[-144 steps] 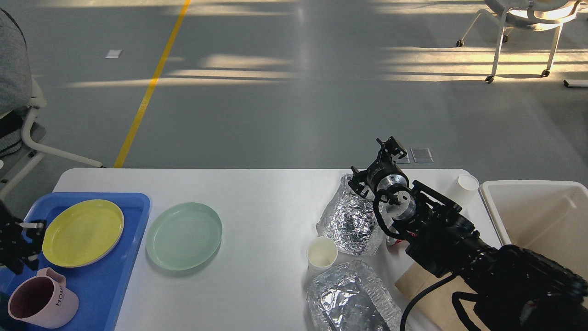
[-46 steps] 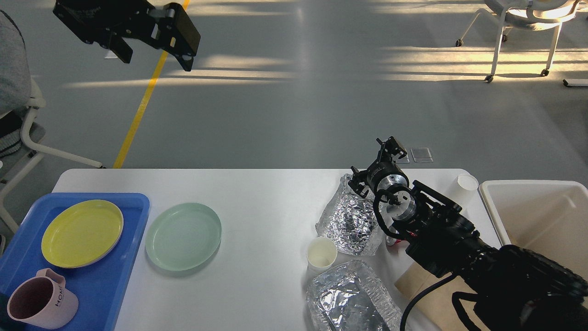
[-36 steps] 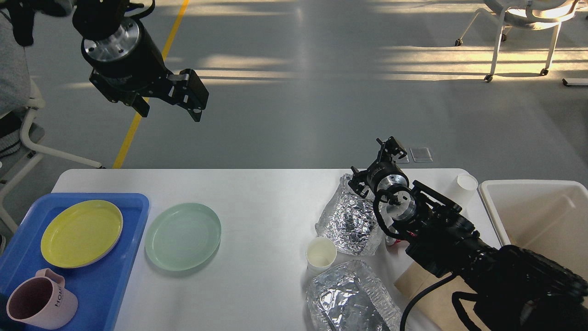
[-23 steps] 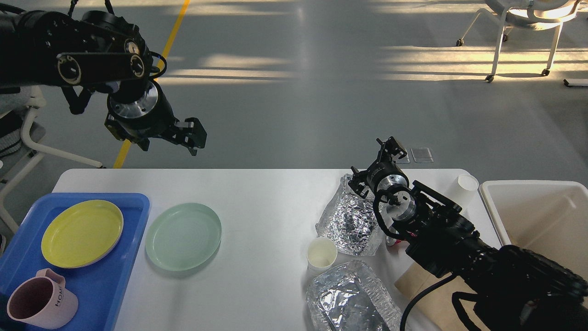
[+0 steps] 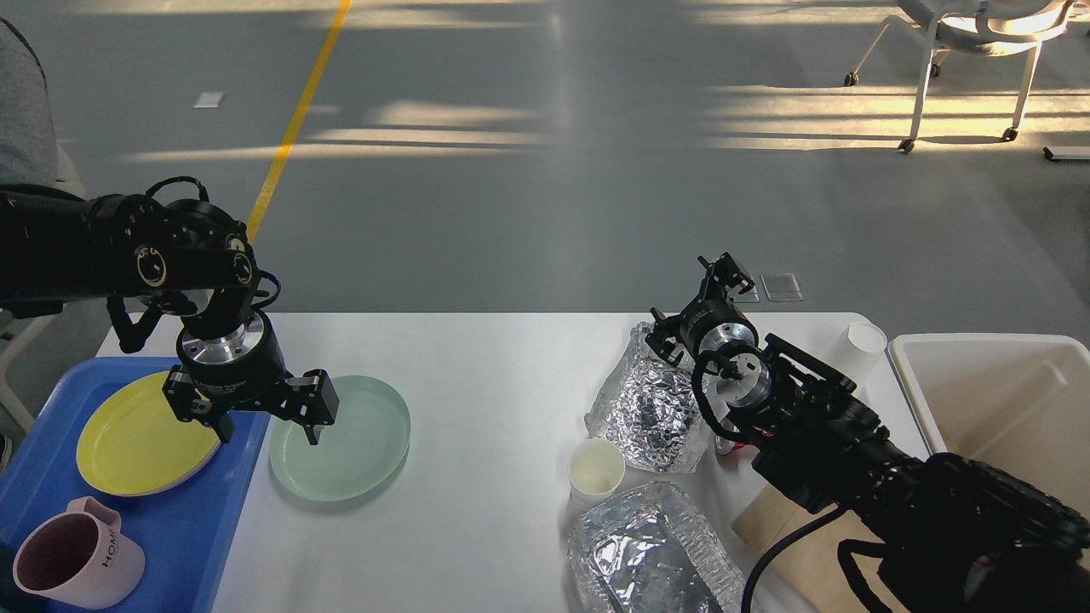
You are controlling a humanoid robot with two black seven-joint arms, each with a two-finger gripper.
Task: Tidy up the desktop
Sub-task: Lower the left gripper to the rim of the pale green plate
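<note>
Looking down from the head view, the white desk [image 5: 477, 528] filled the lower half of the picture, with grey floor behind it.

The left arm came in from the left edge, and its end effector [image 5: 266, 430] hung over the gap between the blue tray [image 5: 209, 545] and the pale green plate [image 5: 341, 438]. Its two fingers were clearly apart, one over the tray's right rim and the other [image 5: 313, 426] over the left part of the green plate; they held nothing. Whether the tips touched the plate could not be told.

On the tray lay a yellow plate [image 5: 140, 443], and a pink mug [image 5: 72, 553] stood at its near corner.

The right arm came in from the lower right. Its end effector [image 5: 724, 277] was at the far edge of the desk, with the fingers wide apart.

Under this arm lay a crumpled sheet of aluminium foil [image 5: 647, 409]. A small paper cup [image 5: 596, 471] stood upright just beside it, and a second piece of foil [image 5: 651, 553] lay near the front edge. Another white cup [image 5: 862, 349] stood near the off-white bin [image 5: 1005, 349] on the right.
</note>
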